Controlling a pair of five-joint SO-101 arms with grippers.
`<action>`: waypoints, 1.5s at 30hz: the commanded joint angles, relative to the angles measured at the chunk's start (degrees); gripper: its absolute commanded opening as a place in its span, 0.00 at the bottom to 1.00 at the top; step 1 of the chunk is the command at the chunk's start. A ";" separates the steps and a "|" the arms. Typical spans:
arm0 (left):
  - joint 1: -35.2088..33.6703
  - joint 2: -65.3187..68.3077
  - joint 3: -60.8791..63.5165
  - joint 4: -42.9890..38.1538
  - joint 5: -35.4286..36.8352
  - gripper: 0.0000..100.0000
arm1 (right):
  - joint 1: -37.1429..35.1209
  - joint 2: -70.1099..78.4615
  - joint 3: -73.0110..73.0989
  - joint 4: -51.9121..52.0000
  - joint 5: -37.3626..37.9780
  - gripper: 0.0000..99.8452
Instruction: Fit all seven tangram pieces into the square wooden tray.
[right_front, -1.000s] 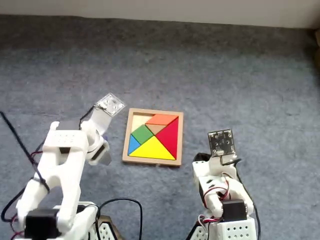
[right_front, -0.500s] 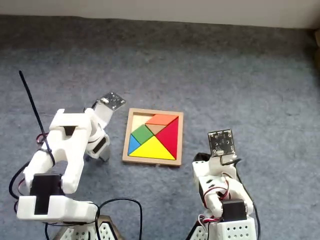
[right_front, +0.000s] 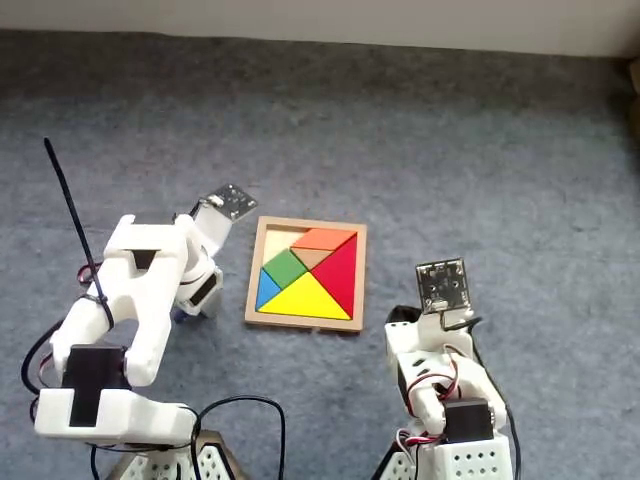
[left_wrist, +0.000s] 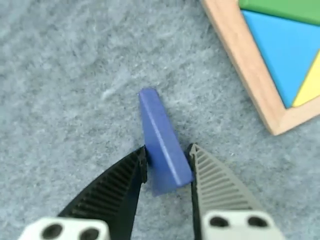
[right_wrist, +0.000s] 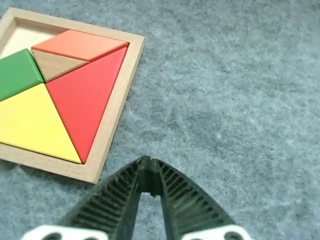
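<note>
Dark blue wood, a tangram piece (left_wrist: 162, 145) stands on its edge on the grey carpeted counter (left_wrist: 60, 60). It sits between the left jaws, which are narrowed onto it, one ribbed face against each flank at its closer end. Just beyond, the left wrist view catches one corner of the square wooden tray (left_wrist: 240, 55), apart from the piece, with a light blue triangle (left_wrist: 282, 55) seated inside. The right jaws are pressed together, tips meeting, over the carpet near the tray's opposite side. Past them, the right wrist view gives the red triangle (right_wrist: 85, 95), orange parallelogram (right_wrist: 80, 44) and small tan triangle (right_wrist: 55, 65). From above, the high view lays out the whole tray, with the yellow triangle (right_front: 300, 297), the green square (right_front: 285, 268), and a bare patch of tray floor (right_front: 274, 240) in its far left corner.
</note>
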 joint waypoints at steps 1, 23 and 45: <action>-0.66 0.13 -1.63 0.09 -0.18 0.13 | 0.57 -0.57 8.84 -0.40 -0.26 0.01; -0.22 -0.13 -14.55 12.66 -0.18 0.00 | 0.57 -0.57 8.84 -0.40 -0.26 0.01; 28.00 3.82 -29.32 11.78 24.62 0.00 | 0.57 -0.57 8.84 -0.40 -0.26 0.01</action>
